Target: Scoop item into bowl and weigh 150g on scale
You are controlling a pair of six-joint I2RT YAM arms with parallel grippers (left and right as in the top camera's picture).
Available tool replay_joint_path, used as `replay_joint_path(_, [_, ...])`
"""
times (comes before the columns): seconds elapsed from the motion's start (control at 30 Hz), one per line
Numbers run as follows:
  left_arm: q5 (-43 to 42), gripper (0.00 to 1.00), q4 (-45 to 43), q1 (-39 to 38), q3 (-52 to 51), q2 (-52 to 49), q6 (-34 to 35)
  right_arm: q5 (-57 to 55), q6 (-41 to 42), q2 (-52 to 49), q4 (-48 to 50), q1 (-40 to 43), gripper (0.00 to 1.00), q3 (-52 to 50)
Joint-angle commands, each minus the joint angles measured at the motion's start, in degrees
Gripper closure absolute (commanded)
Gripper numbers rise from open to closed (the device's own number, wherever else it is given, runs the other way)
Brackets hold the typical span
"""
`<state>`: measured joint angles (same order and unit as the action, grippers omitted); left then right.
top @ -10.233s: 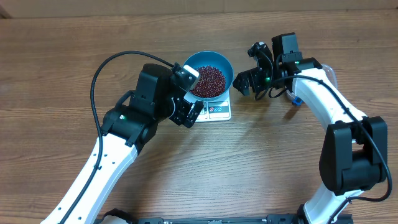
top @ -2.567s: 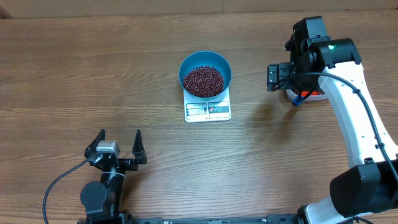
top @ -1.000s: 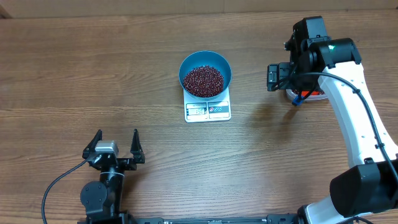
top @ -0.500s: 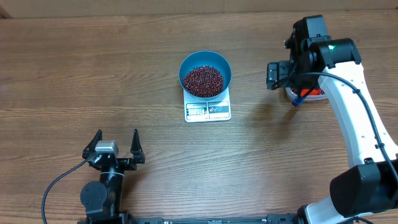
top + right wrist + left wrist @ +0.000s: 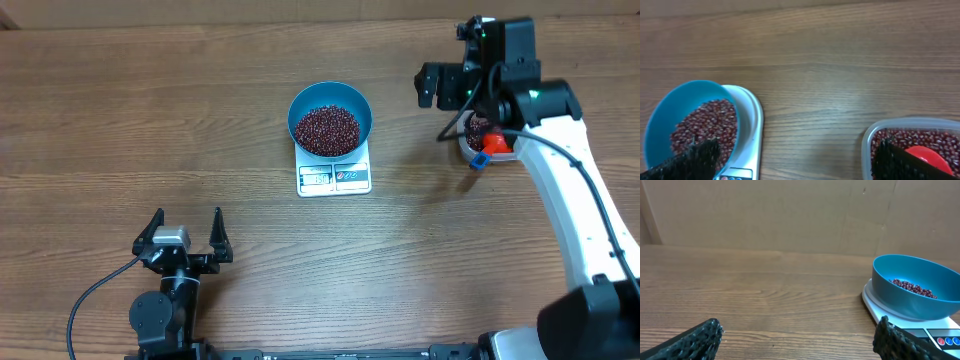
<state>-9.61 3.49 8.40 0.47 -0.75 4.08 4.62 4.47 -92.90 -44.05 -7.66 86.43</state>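
The blue bowl (image 5: 331, 120) stands on the white scale (image 5: 335, 178) at the table's middle, holding a heap of dark red beans (image 5: 326, 130). My left gripper (image 5: 185, 238) rests open near the front left edge, far from the bowl. In the left wrist view the bowl (image 5: 912, 287) and scale (image 5: 920, 330) lie to the right, past my right fingertip (image 5: 897, 342). My right gripper (image 5: 447, 85) hangs open in the air between the bowl and a clear tub (image 5: 490, 140). Looking down from the right wrist, I see the bowl (image 5: 685, 120) at left, with nothing between the fingers.
The clear tub (image 5: 910, 130) at the right holds more beans and a red scoop (image 5: 927, 157) with a blue handle tip (image 5: 480, 161). A cardboard wall (image 5: 790, 215) closes the far side of the wooden table.
My right gripper has lifted from beside the bowl and swung right and toward the back, uncovering the tub and scoop. The left arm has moved to the front left; the bowl and scale have not moved.
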Motion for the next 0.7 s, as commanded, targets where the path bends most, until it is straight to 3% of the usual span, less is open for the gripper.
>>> replay_joint_path(0.0, [0.6, 0.00, 0.2, 0.7, -0.2, 0.5, -1.3, 1.7, 0.3, 5.6, 2.8, -0.4, 0.00, -3.6])
replay_joint_path(0.67, [0.6, 0.00, 0.2, 0.7, -0.2, 0.5, -1.3, 3.0, 1.8, 31.0, 46.1, -0.3, 0.00, -44.7])
